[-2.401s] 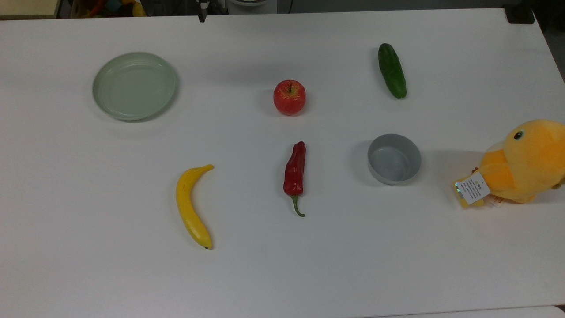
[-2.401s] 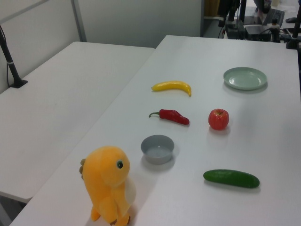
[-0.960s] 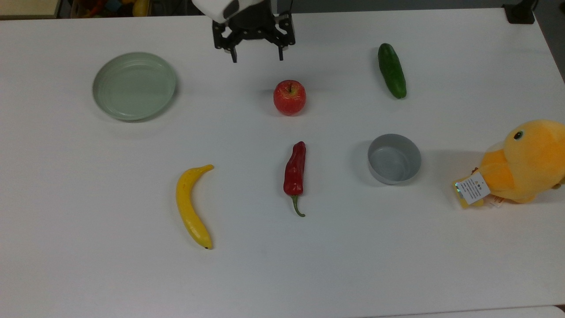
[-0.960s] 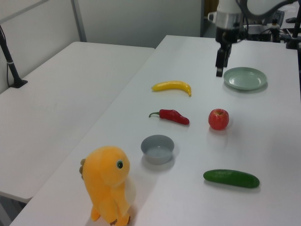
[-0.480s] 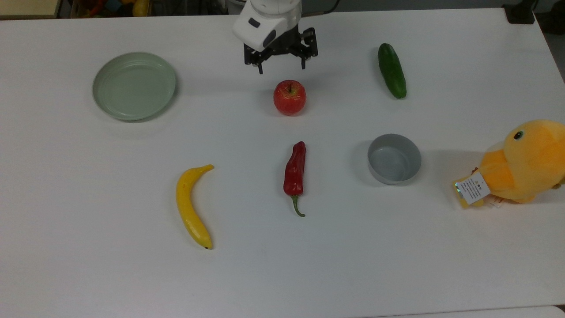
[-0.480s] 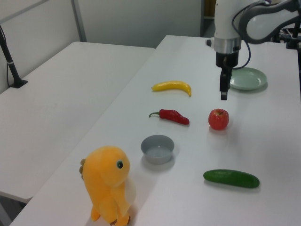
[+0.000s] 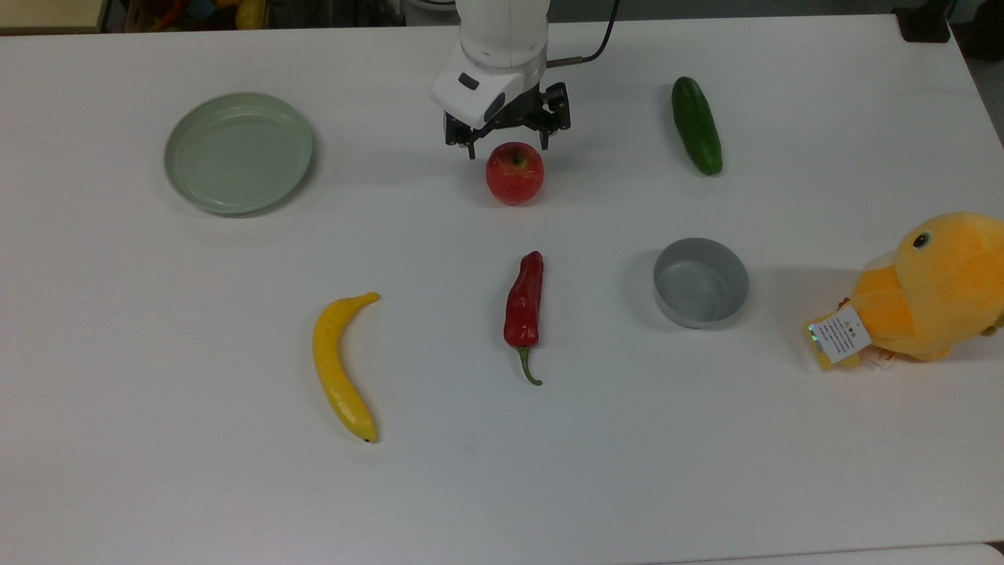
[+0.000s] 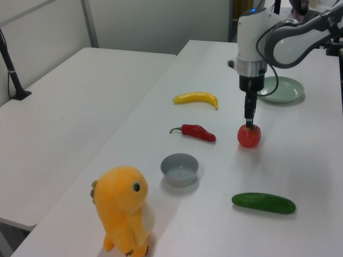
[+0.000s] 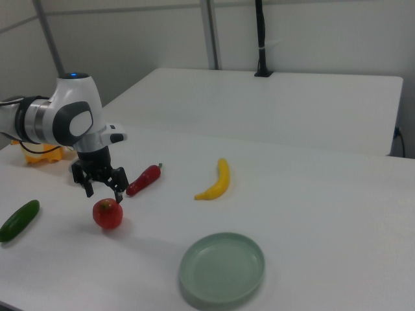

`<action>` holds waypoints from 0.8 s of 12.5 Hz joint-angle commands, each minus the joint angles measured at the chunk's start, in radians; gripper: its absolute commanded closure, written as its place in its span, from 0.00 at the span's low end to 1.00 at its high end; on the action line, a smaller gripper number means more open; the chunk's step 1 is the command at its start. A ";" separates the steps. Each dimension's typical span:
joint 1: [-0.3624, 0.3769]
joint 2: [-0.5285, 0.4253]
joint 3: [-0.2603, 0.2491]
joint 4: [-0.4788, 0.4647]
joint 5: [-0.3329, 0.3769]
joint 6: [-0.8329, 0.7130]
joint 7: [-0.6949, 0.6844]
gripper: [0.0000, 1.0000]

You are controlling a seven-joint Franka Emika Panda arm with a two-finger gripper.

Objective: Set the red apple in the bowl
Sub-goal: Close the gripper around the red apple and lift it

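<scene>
Scanning the top view from its left, I pass the pale green plate (image 7: pixel 238 153), the banana (image 7: pixel 340 365) and the chili (image 7: pixel 524 302); my tool (image 7: pixel 508 147) hangs spread wide and empty just over the red apple (image 7: pixel 514 173), which sits on the counter (image 7: pixel 157 471) well apart from the bowl (image 7: pixel 700 282), further toward the top view's right. The glossy round fruit worries me: closing off-centre could squirt it away rolling toward the cucumber (image 7: pixel 696 125), or descending too far could jam a fingertip onto it.

white table (image 7: pixel 157 486) | red apple (image 7: pixel 514 174) | bowl (image 7: pixel 700 282) | plate (image 7: pixel 238 152) | banana (image 7: pixel 339 369) | chili pepper (image 7: pixel 524 306) | cucumber (image 7: pixel 696 125) | plush duck (image 7: pixel 933 286)
</scene>
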 commanded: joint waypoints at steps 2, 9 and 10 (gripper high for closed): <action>0.015 0.029 0.000 -0.012 -0.024 0.054 -0.011 0.00; 0.035 0.069 0.016 -0.013 -0.107 0.054 -0.007 0.33; 0.035 0.070 0.017 -0.013 -0.113 0.054 -0.005 0.44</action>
